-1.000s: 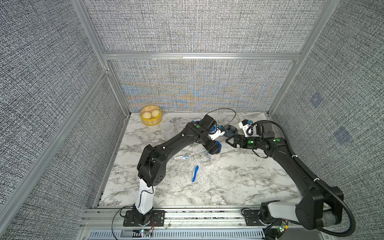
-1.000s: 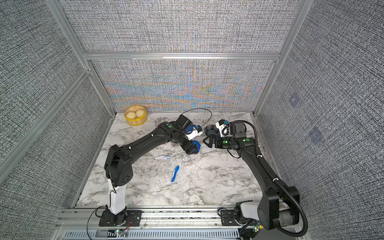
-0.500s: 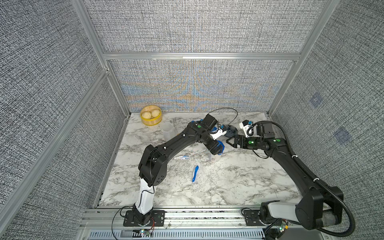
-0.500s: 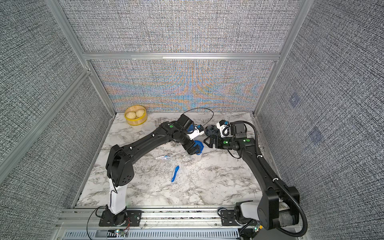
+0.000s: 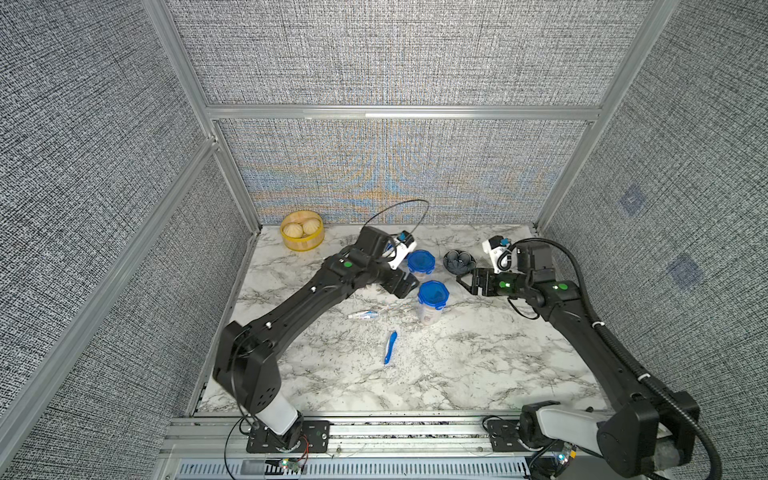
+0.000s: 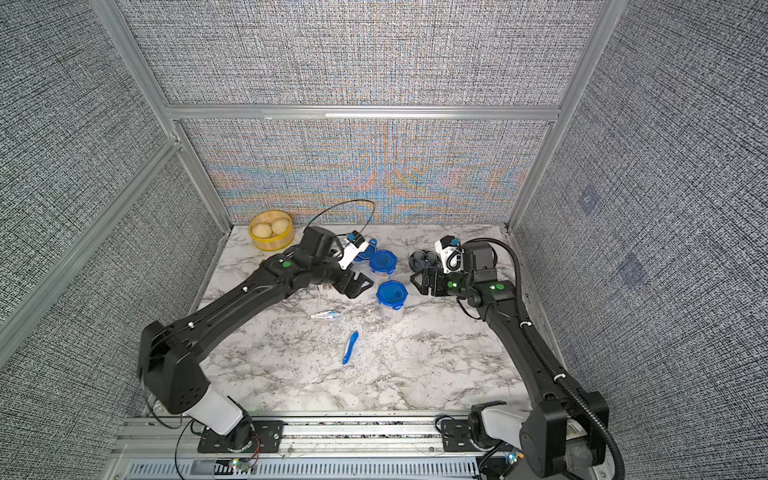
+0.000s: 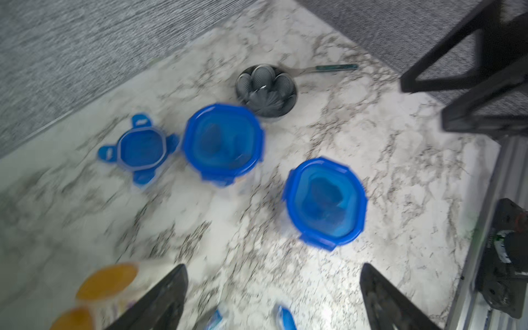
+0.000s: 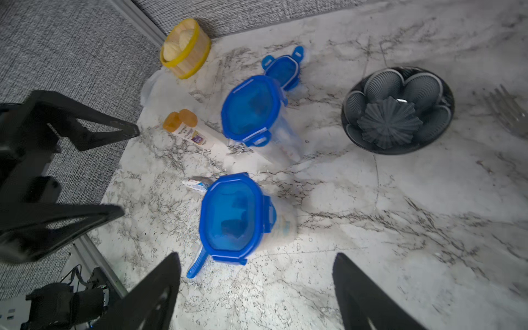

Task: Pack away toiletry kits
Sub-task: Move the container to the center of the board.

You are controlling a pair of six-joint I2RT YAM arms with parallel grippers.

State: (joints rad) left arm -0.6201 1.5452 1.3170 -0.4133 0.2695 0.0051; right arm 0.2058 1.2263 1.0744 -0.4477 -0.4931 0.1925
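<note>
Two lidded cups (image 5: 433,296) look packed, standing toward the back edge of the counter (image 5: 478,374). One kit remains, I judge: bottles (image 8: 183,125), toothpaste tube (image 5: 365,316) and toothbrush (image 5: 390,347) lie loose mid-counter, spare lid (image 7: 140,150) unused. My left tool (image 6: 360,287) and right tool (image 5: 465,284) hang apart, empty.

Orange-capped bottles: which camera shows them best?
Right wrist: the orange-capped bottles lie sharp and unobstructed. Left wrist catches them blurred at the frame edge; in both top views the left arm largely hides them.
</note>
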